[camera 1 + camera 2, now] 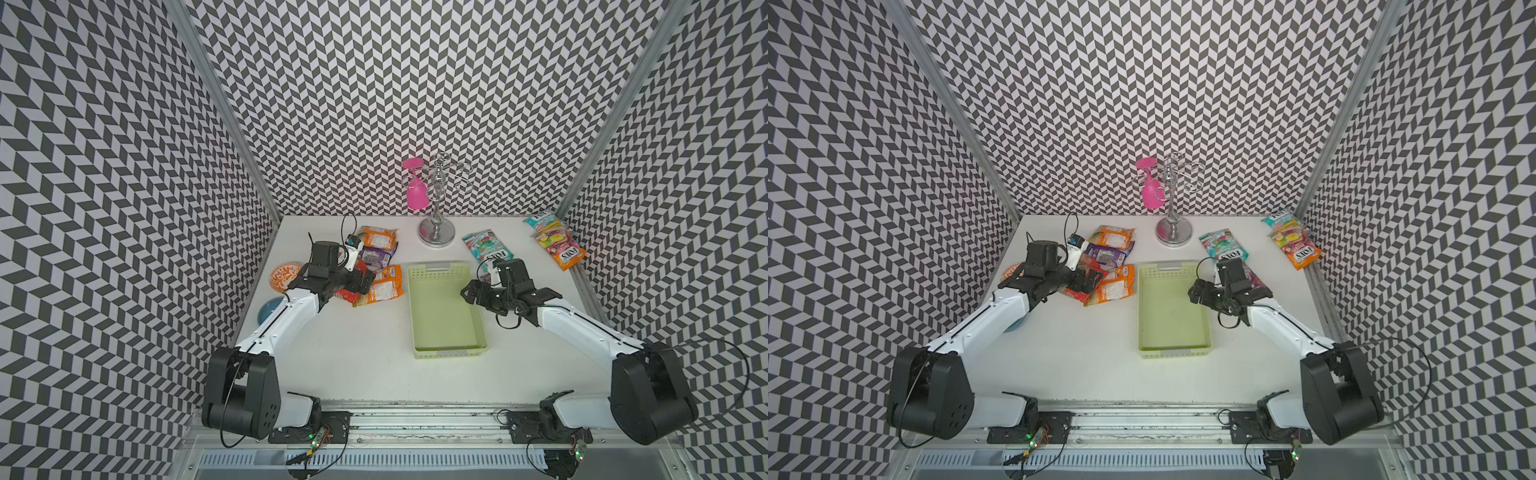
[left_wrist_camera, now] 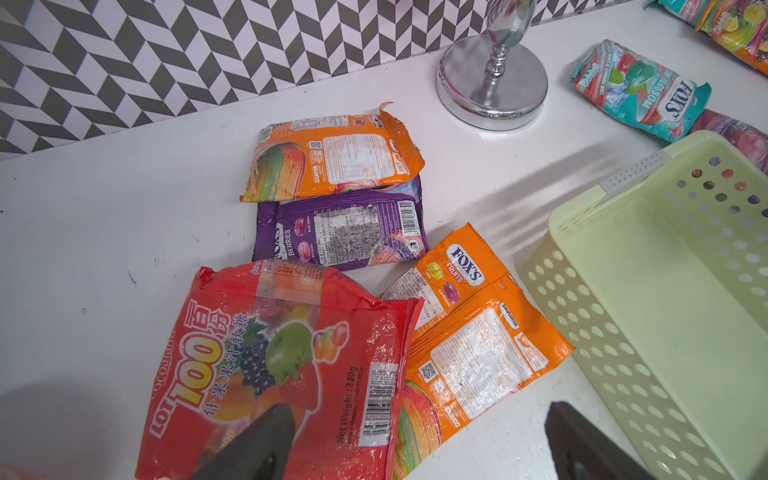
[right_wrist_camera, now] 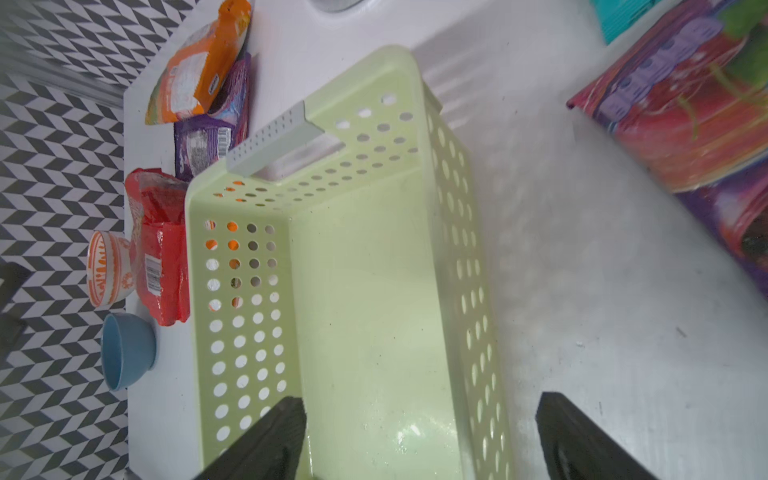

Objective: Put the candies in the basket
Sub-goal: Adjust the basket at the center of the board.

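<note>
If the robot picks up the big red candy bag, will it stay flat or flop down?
Probably flop: the red candy bag looks like thin, crinkled plastic, already folded near its top. Its glossy skin could be slippery to grab. It looks big and bulgy, so it may be fairly heavy and sag.

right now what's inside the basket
Nothing: the basket shows only its bare green floor. From above, the open right gripper covers a bit of its right rim.

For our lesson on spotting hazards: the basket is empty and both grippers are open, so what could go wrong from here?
The red bag overlaps an orange bag, so the left gripper might drag both. The right gripper hangs over a wall of the basket and could nudge it if lowered.
</note>
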You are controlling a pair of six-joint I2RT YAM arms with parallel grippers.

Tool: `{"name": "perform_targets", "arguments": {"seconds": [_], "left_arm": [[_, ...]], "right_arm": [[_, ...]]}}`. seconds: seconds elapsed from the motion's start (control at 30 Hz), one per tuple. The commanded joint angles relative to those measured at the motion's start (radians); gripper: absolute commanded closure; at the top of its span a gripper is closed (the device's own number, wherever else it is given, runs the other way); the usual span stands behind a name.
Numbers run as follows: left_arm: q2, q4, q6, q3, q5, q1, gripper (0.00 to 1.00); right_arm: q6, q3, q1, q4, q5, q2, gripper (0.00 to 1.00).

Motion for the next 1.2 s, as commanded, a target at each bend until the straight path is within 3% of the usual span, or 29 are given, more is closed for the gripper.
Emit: {"name": "perform_targets", "arguments": {"seconds": [0.0,0.43,0.87,1.17], "left_arm": [[-0.010,0.026,0.015,-0.010,-0.009,0.008,0.01],[-0.005,0.013,0.012,0.008,-0.009,0.013,0.01],[-0.031,0.013,0.016,0.003,0.008,0.019,0.01],[-0.054,0.013,0.009,0.000,0.021,0.032,0.01]], "right_arm": [[0.031,-0.020,0.038,0.053,-0.027,-0.028,0.10],[0.049,0.035,0.094,0.053,0.003,0.038,0.11],[-0.165,0.183,0.057,-0.148,0.436,0.056,0.11],[-0.209,0.236,0.027,-0.150,0.572,0.154,0.15]]}}
